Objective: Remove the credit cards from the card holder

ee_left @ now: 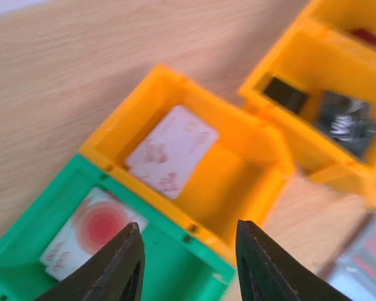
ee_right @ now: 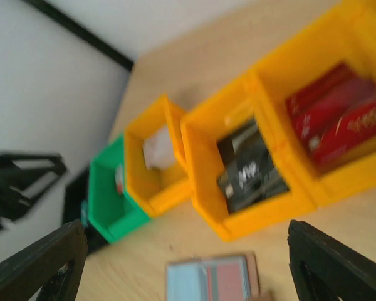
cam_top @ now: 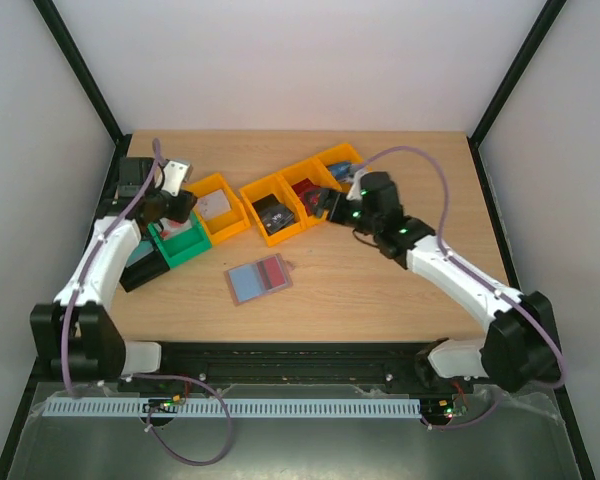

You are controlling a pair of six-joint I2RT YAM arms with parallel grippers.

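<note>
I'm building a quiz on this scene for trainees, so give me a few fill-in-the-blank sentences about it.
The card holder lies open; the card showing inside it is ____.
The white card with a red circle lies in a bin whose colour is ____.
The left gripper holds nothing, and its jaws are ____.
Missing words: red; green; open.

White-shelled arms (cam_top: 105, 258) with black joints, green status lights (cam_top: 353, 213), purple cables (cam_top: 420, 150) and tapered black fingers (ee_left: 122, 269).
</note>
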